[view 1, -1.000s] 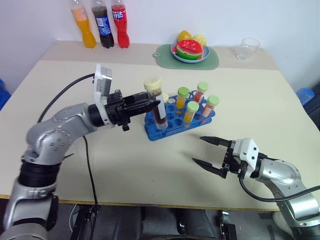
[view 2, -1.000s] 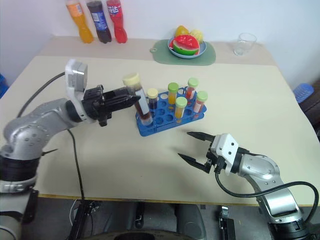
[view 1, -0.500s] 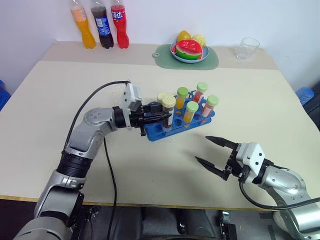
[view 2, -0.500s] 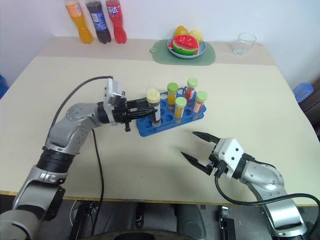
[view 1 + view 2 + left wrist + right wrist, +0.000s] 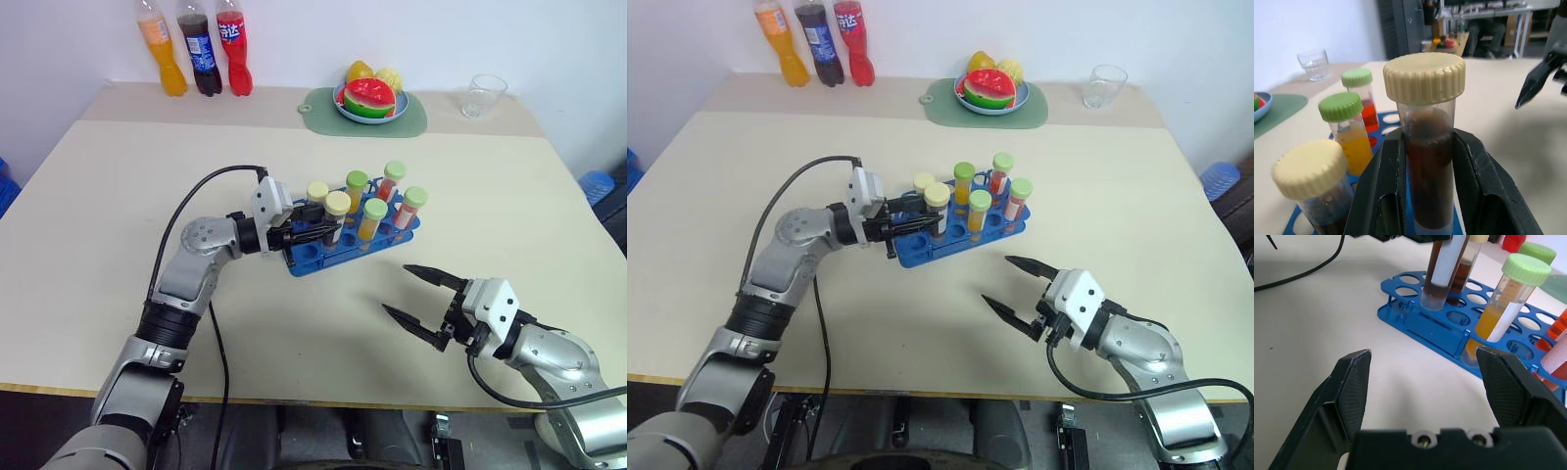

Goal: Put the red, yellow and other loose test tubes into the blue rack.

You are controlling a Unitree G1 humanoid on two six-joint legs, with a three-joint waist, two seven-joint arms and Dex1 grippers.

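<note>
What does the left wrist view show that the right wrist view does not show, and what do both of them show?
Left wrist view alone: the pale cap of the brown tube, the left gripper shut on that tube, a glass and the tip of the right gripper far off. Right wrist view alone: the open right gripper close up, the tube's bottom at a hole near the rack's corner, and a black cable. Both: the brown tube, the blue rack and a yellow tube.

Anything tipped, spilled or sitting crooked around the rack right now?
Nothing spilled or tipped. The tubes in the blue rack stand upright; the brown tube is still gripped by the left claw, bottom at a rack hole, not clearly seated.
</note>
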